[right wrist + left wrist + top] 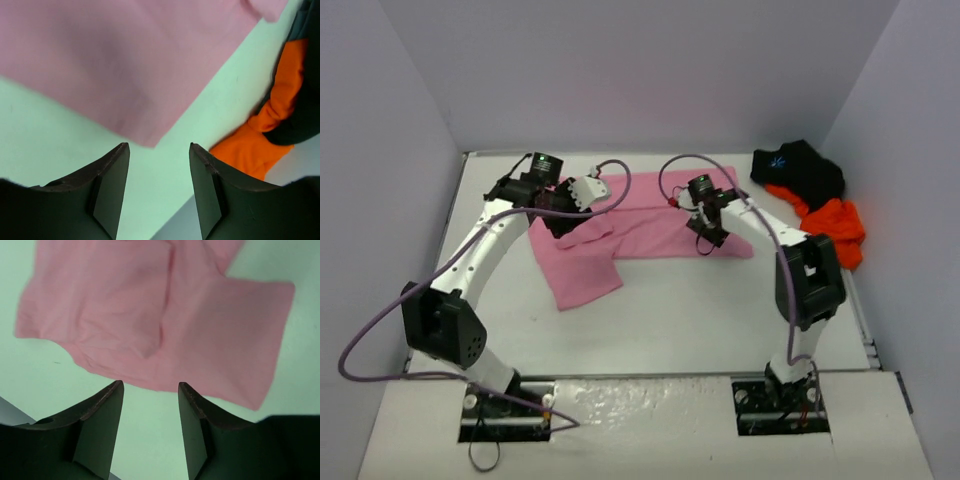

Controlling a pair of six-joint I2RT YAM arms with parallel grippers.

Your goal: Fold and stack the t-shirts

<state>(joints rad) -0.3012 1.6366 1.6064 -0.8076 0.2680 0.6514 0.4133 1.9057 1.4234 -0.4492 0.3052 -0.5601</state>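
Both half open, empty: left gripper (150, 387), right gripper (159, 147).
I fear a shallow pinch bunches the pink t-shirt (650, 235).

Parted fingers (107, 195) hover by pink t-shirt (120, 60), orange t-shirt (250, 145) nearby

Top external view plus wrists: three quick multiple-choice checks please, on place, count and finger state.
1. The black t-shirt and orange t-shirt lie: A. at the far right corner of the table; B. at its near left corner; C. between the arm bases.
2. T-shirts in view: A. two; B. three; C. four.
3. The left fingers and right fingers are: A. both shut on cloth; B. left shut, right open; C. both open, holding nothing.
Answers: 1 A, bunched by the right wall; 2 B, those plus the spread pink t-shirt; 3 C, each wrist view shows a clear gap, nothing gripped.
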